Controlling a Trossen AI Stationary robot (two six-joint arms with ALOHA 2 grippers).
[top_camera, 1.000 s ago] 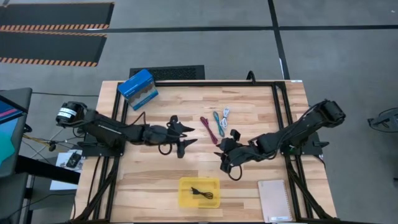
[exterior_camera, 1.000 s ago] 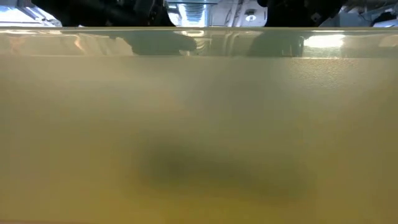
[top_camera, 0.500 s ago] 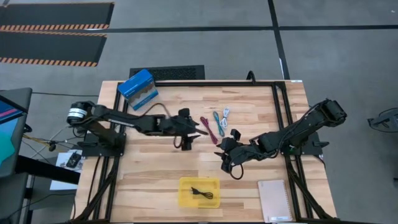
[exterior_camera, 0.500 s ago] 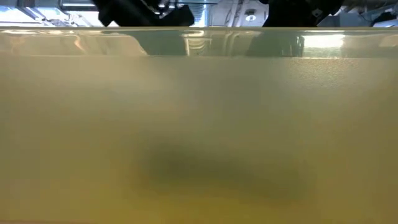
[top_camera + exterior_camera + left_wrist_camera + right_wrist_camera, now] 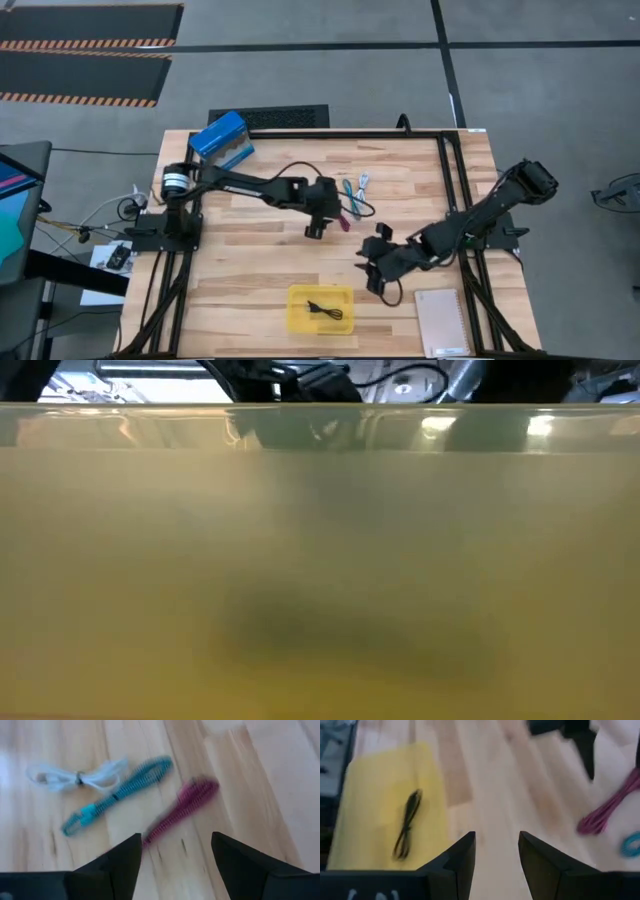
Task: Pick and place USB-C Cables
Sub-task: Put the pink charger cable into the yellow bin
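One black cable (image 5: 325, 310) down in the yellow tray (image 5: 300, 297), three still out on the tabletop (image 5: 250, 265) — red (image 5: 182, 810), teal (image 5: 117, 795), white (image 5: 75, 775) — left gripper (image 5: 175, 852) part open just over red, right gripper (image 5: 495, 850) parted, empty, near the tray.

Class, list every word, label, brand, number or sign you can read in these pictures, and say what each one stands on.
None can be read.
Blue box: it bears print, too small to read.
Notepad: no text shows.
Yellow tray and the cables: no markings show.
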